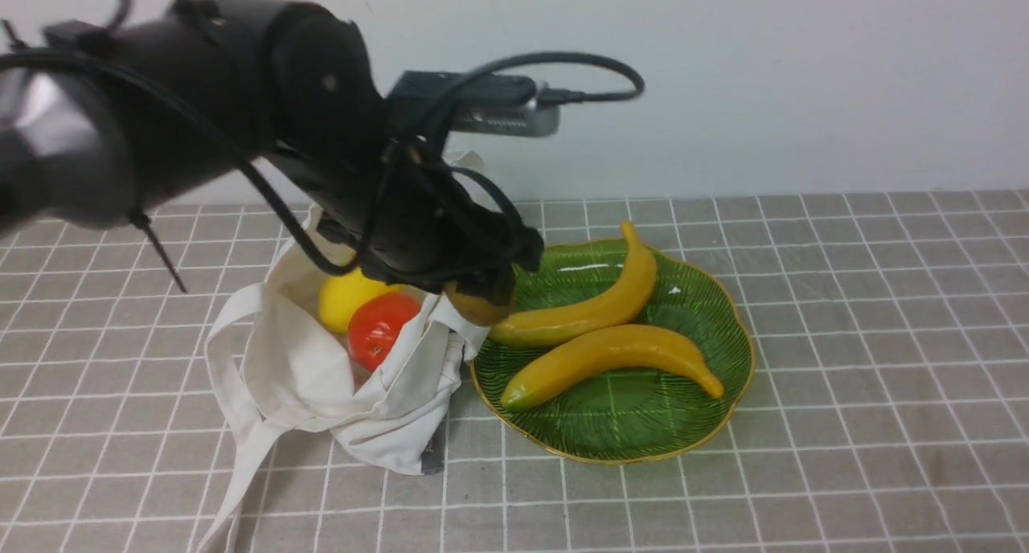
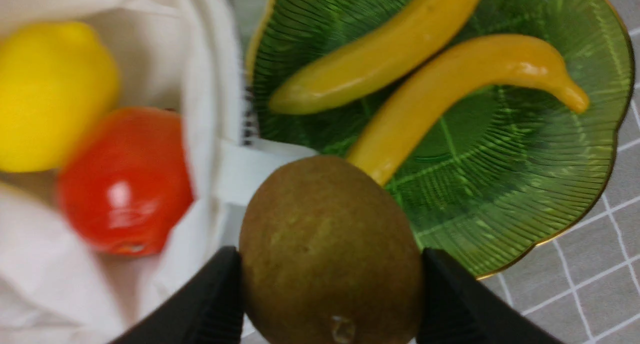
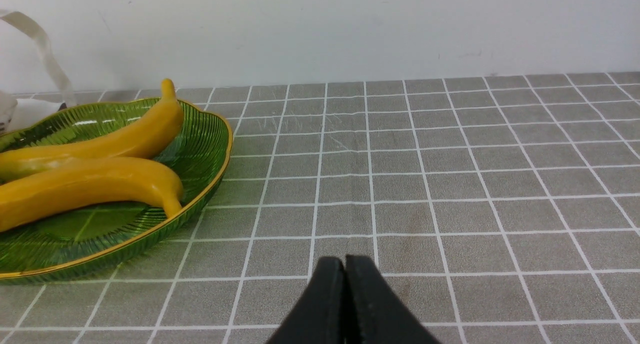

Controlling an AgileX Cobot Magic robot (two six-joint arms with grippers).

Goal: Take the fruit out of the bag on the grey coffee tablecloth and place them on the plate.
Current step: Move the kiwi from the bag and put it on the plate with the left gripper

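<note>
My left gripper (image 2: 331, 256) is shut on the brown rough-skinned fruit (image 2: 330, 251), one black finger (image 2: 215, 299) on each side. In the front view that brown fruit (image 1: 480, 305) hangs between the bag's mouth and the plate's near-left rim. The off-white bag (image 1: 321, 384) lies open on the grey coffee tablecloth (image 1: 844, 336), with a yellow lemon (image 1: 347, 297) and a glossy red-orange fruit (image 1: 379, 329) inside. The green plate (image 1: 643, 424) carries two yellow bananas (image 1: 611, 356). My right gripper (image 3: 345, 264) is shut and empty, low over bare cloth to the right of the plate (image 3: 200, 134).
The left arm and its cables (image 1: 241, 111) hide the bag's far side. The bag's strap handles (image 1: 233, 481) trail toward the front left. A white wall (image 1: 804, 71) closes off the back of the table.
</note>
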